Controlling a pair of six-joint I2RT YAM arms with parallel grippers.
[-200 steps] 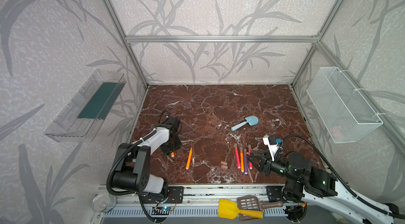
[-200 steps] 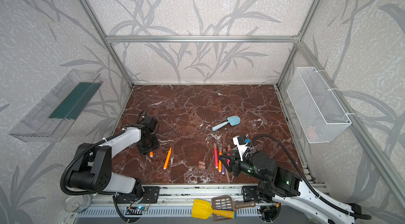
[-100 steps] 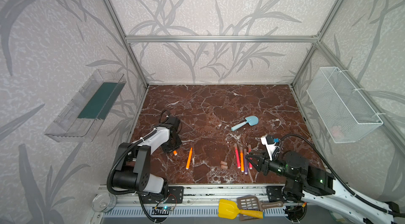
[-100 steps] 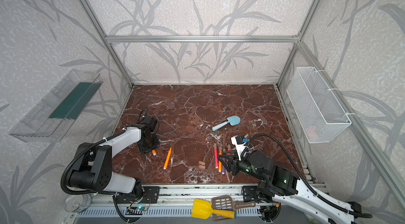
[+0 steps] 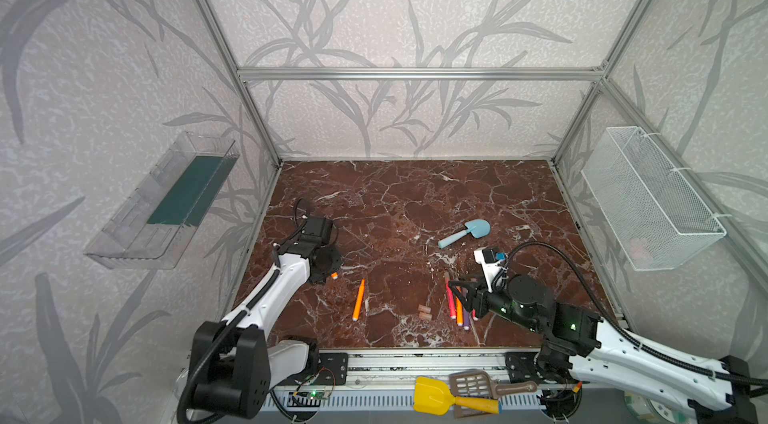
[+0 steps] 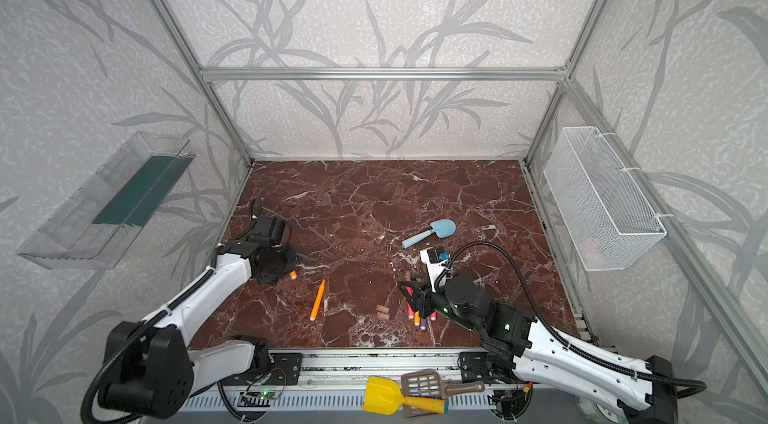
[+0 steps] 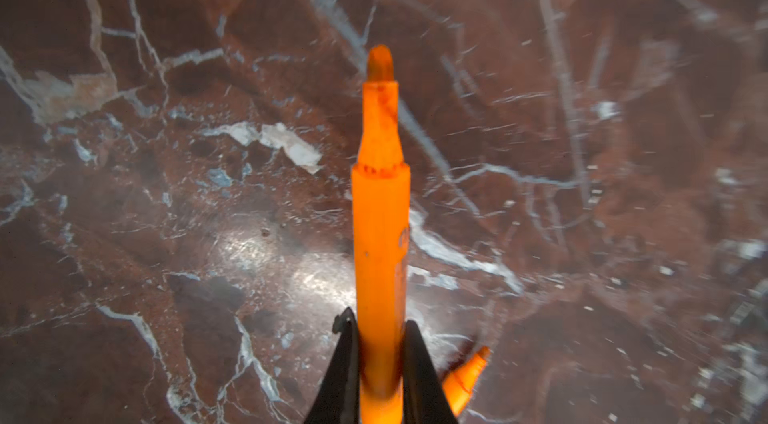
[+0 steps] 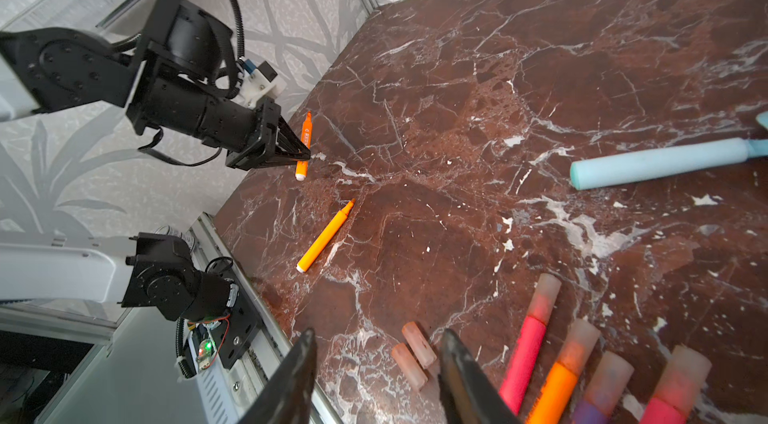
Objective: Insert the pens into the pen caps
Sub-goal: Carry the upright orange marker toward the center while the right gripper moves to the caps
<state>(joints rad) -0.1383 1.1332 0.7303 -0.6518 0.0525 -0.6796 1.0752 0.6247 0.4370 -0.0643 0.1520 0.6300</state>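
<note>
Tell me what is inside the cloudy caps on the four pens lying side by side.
Each cap holds the front of its pen, glowing through pink, orange, purple, pink. Cloudy plastic hides the tips' shape.

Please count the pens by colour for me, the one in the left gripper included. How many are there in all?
Orange pens: 3
Red-pink pens: 2
Purple pens: 1
Total: 6
</note>
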